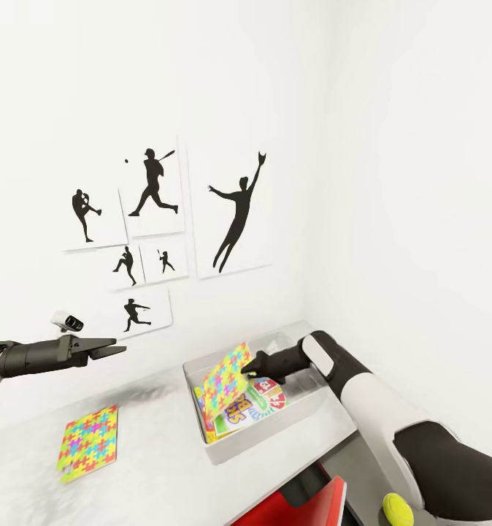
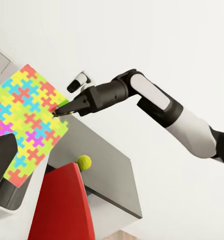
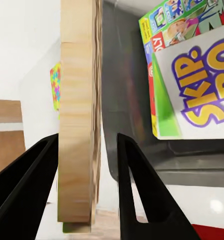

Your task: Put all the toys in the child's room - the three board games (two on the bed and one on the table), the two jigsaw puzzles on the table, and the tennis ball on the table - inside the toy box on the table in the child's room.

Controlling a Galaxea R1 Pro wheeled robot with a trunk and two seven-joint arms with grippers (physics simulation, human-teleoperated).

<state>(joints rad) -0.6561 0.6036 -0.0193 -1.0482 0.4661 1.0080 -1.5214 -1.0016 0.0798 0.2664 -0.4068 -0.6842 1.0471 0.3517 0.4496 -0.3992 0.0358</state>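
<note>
While its two dark fingers are pressed against the faces of a thin board seen edge-on in the right wrist view, the right gripper (image 1: 250, 367) is held over the toy box (image 1: 301, 418), pinching a jigsaw puzzle (image 1: 226, 383) by its upper corner. The sheet is kept tilted on edge, its lower part down inside the tray and its bright yellow, pink, blue and orange face turned toward the room. Beneath and just beside it, board games (image 1: 260, 402) are seen lying flat in the tray, one with a purple-and-yellow "SKIP-BO" print (image 3: 204, 85) and a green one under it. The toy box is set on the white table (image 1: 166, 467), close to the corner of the walls. Well apart from the tray, toward the left side of the table, a second jigsaw puzzle (image 1: 89, 442) is laid flat. Above that side, the left gripper (image 1: 107, 350) is held in the air with its fingers spread apart and nothing between them. The tennis ball (image 1: 397, 508) is seen low beside the right arm, near a red chair (image 1: 304, 508).
</note>
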